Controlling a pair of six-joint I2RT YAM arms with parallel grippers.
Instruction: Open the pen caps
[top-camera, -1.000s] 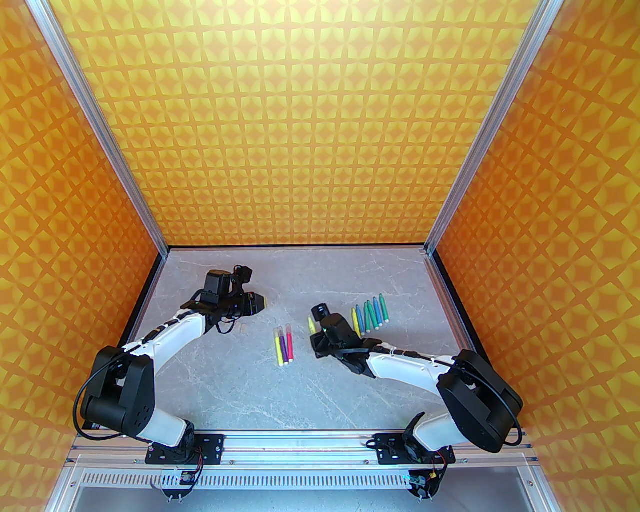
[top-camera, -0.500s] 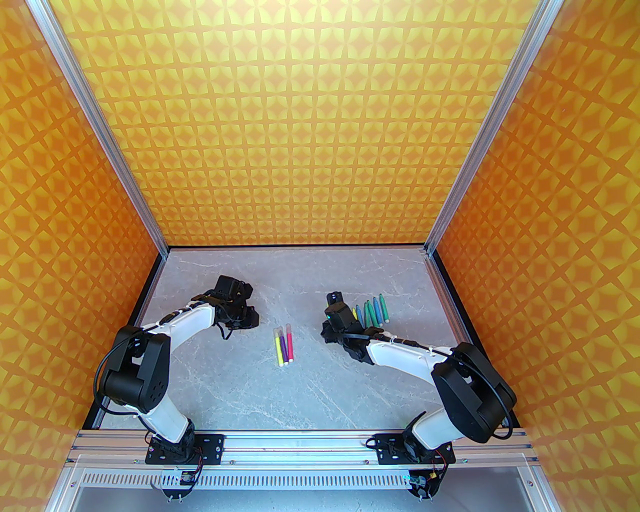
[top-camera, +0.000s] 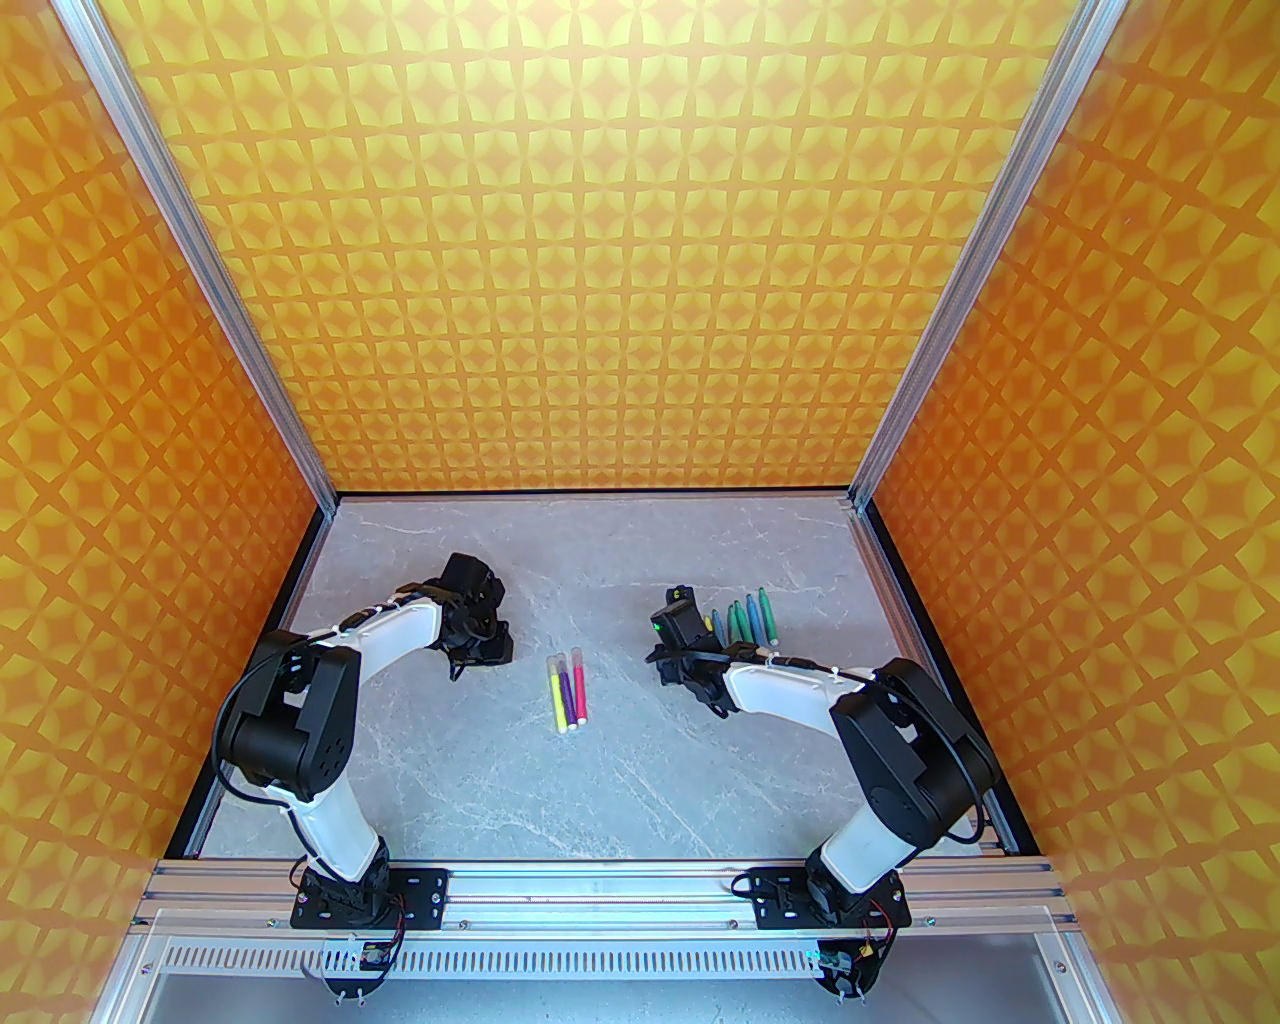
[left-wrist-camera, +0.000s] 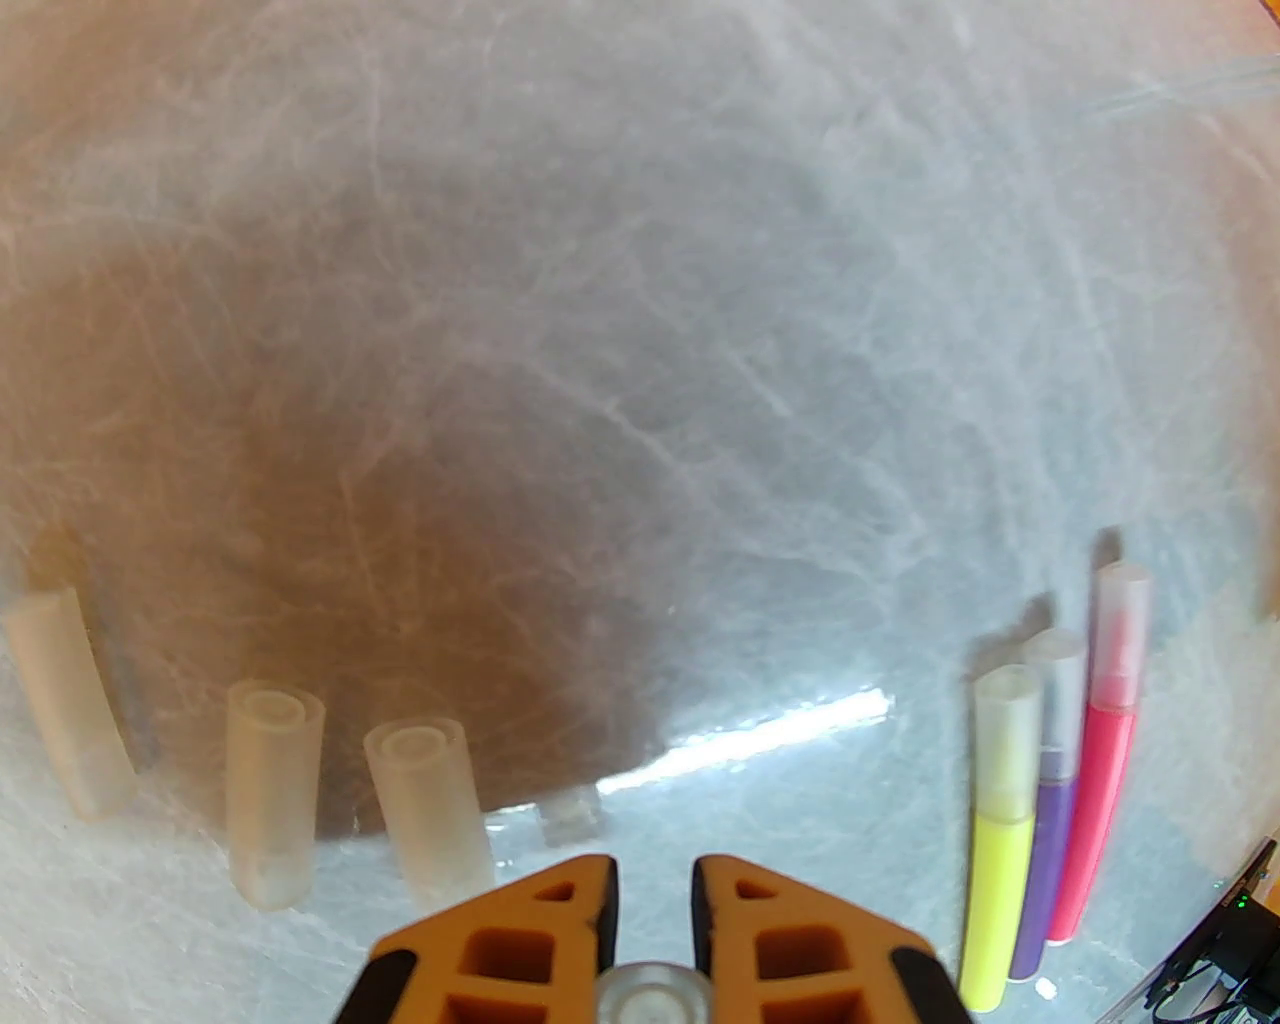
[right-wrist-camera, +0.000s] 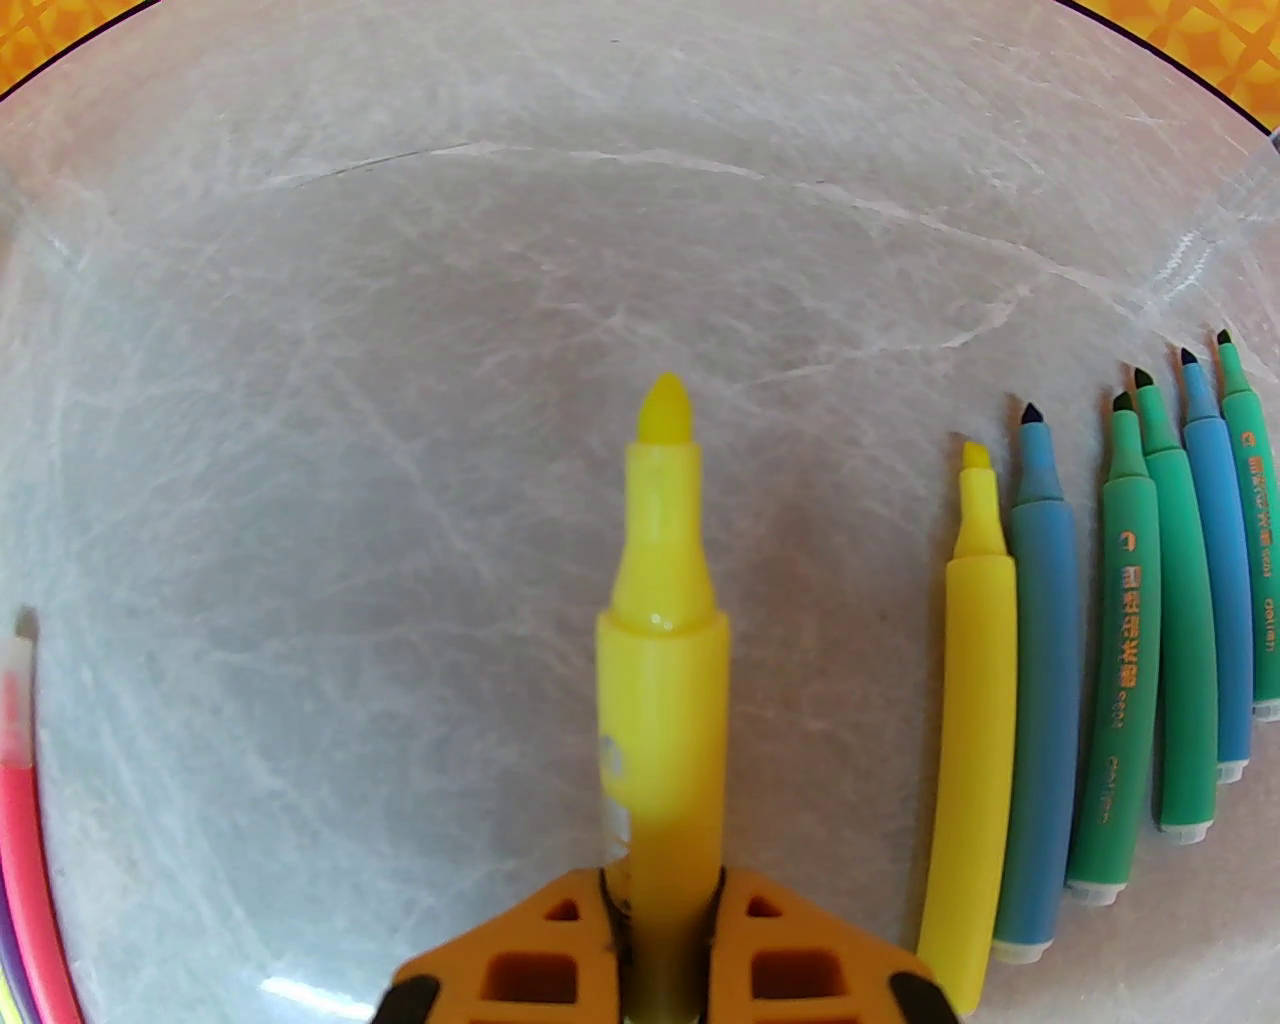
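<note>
Right gripper (right-wrist-camera: 660, 890) clamps one yellow pen (right-wrist-camera: 662, 650); left gripper (left-wrist-camera: 655, 890) pinches one cap (left-wrist-camera: 652, 992); three capped pens (left-wrist-camera: 1050, 830) and six bare pens (right-wrist-camera: 1125, 640) lie nearby.

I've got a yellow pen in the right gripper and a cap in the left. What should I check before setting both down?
1. Right gripper hold on the yellow pen: ok, fingers closed on the barrel.
2. Held pen opened: ok, its tip is bare.
3. Left gripper hold on the clear cap: ok, it sits between nearly closed fingers.
4. Room beside the uncapped row: ok, bare table to its left.
5. Drop spot by the loose caps: cannot tell, a small clear piece lies just ahead of the fingers.
6. All pens opened: not ok, three capped pens lie mid-table.
</note>
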